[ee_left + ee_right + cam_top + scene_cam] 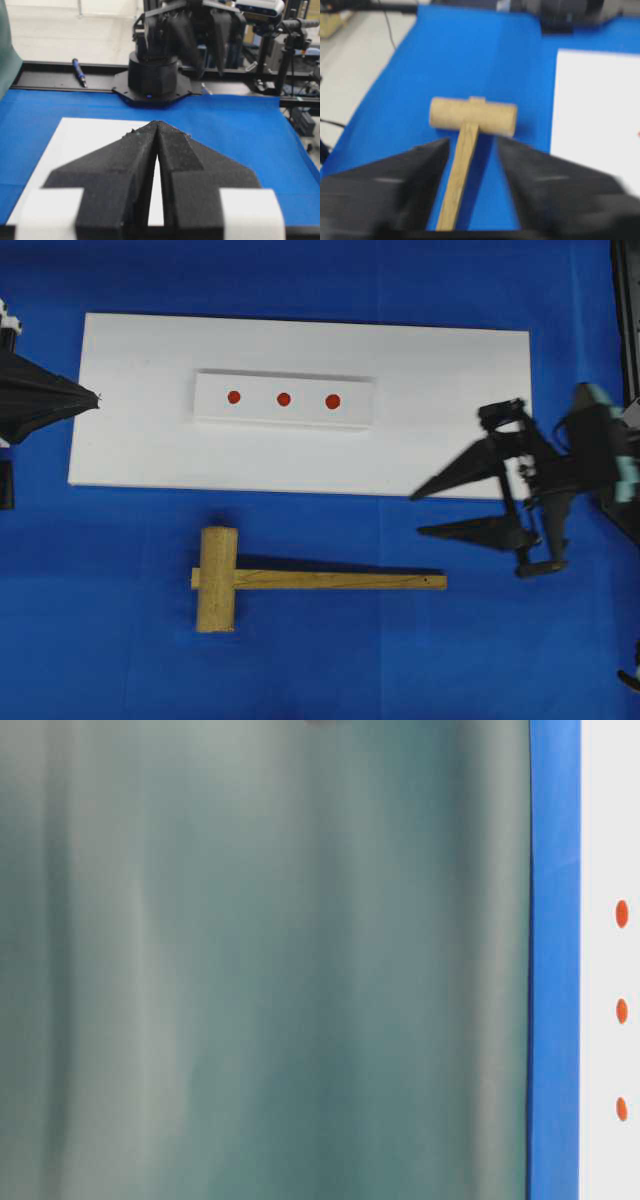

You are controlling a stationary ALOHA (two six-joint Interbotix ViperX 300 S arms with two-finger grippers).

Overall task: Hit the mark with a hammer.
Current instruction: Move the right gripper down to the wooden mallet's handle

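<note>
The hammer (300,579) lies flat on the blue cloth in front of the white board, head to the left, handle pointing right. It also shows in the right wrist view (468,130). Three red marks (283,398) sit in a row on a small white block (284,400) on the white board (300,405). My right gripper (418,513) is open and empty, above the cloth just right of the handle's end; the handle shows between its fingers in the wrist view. My left gripper (97,397) is shut and empty at the board's left edge.
The table-level view is mostly blocked by a blurred grey-green surface (260,960); the marks (622,1011) show at its right edge. The right arm's base (152,75) and a pen (78,71) stand beyond the cloth's far edge.
</note>
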